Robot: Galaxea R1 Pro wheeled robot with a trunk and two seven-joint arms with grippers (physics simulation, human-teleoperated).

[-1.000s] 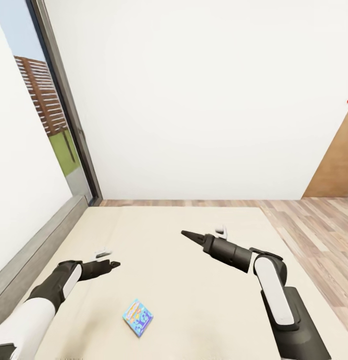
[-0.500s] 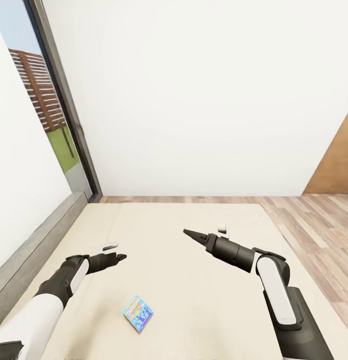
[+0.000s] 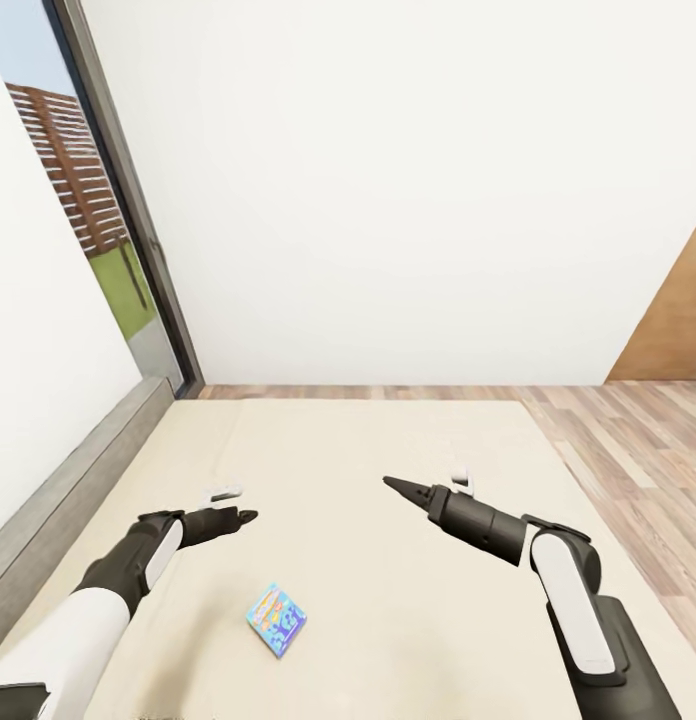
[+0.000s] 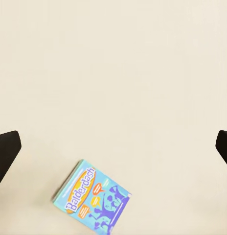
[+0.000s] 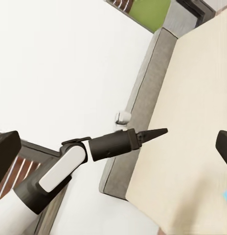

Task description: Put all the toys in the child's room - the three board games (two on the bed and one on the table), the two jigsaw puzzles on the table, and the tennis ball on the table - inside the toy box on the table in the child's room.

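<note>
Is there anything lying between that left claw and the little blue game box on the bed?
No, just bare beige bed separates the left gripper from the blue board game, as the head view shows.

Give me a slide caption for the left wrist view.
Left wrist view: small blue board game lying flat on the beige bed, below the open left gripper's fingertips.
</note>
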